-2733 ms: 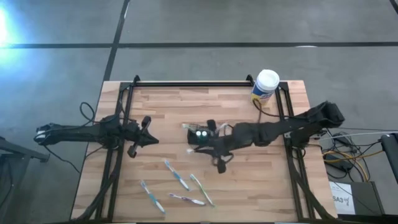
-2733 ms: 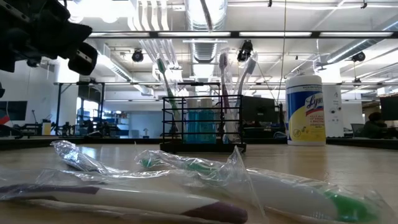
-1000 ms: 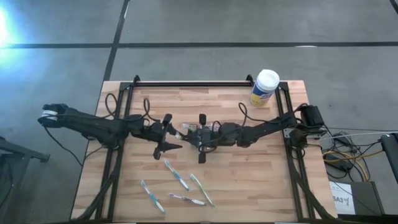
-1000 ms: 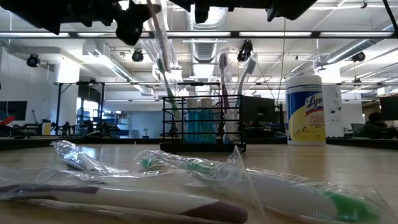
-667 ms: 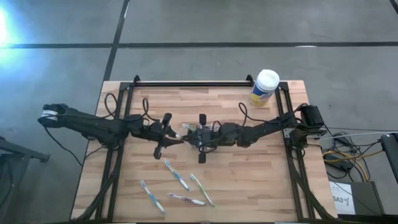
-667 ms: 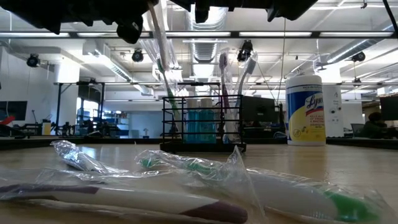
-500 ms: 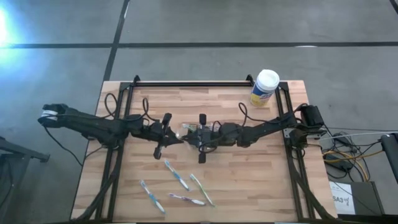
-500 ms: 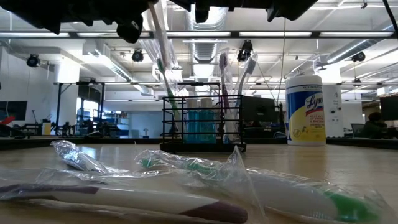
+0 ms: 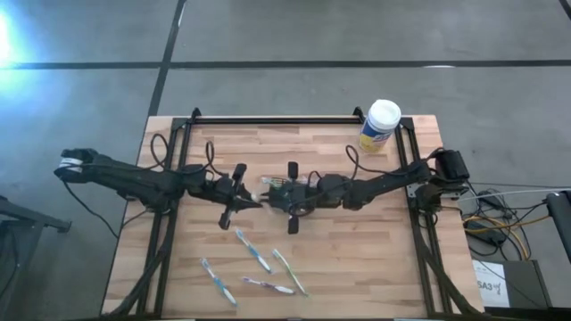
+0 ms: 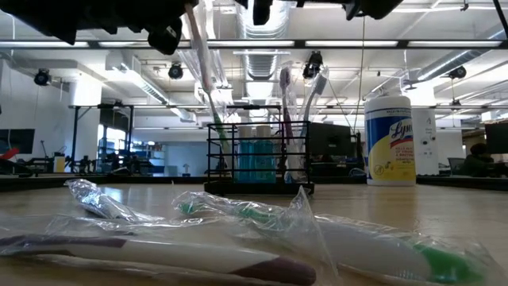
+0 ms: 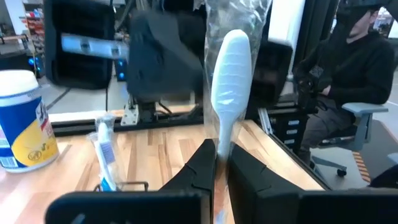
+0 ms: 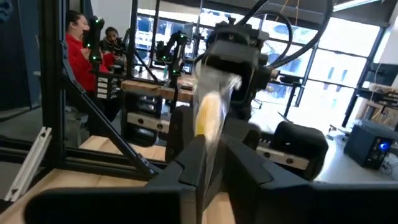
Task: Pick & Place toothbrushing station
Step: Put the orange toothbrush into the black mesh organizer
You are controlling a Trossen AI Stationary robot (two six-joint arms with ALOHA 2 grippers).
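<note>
The black mesh holder [image 9: 275,187] stands mid-table beneath my right gripper, with several toothbrushes upright in it [image 10: 258,159]. My left gripper [image 9: 243,198] is just left of it, shut on a plastic-wrapped white toothbrush [image 10: 202,59]. That brush slants down toward the holder's left end. My right gripper [image 9: 285,196] reaches over the holder to its left end. It is starting to open around the same wrapped white toothbrush [image 12: 208,115], whose lower end is hidden. My left gripper pinches the wrapped white toothbrush's shaft [image 11: 221,144] between its two fingers, below the broad handle end [image 11: 231,56]. The brush stands tilted, clear of the table, with its lower part running down at the holder [image 10: 221,131]. My right gripper has the same wrapped white toothbrush [image 12: 207,134] between its two fingers, wrapper included. The handle sticks up past the fingertips. The gripper's own body hides what lies below the fingers.
Several wrapped toothbrushes [image 9: 254,251] lie loose near the table's front, close to the low camera [image 10: 238,238]. A white-lidded, yellow-labelled canister [image 9: 382,125] stands at the far right corner. People sit beyond the table [image 11: 360,68].
My left gripper has edged toward the holder with its toothbrush. My right gripper has come down slightly and moved left above the holder. The left stays shut; the right is starting to open.
</note>
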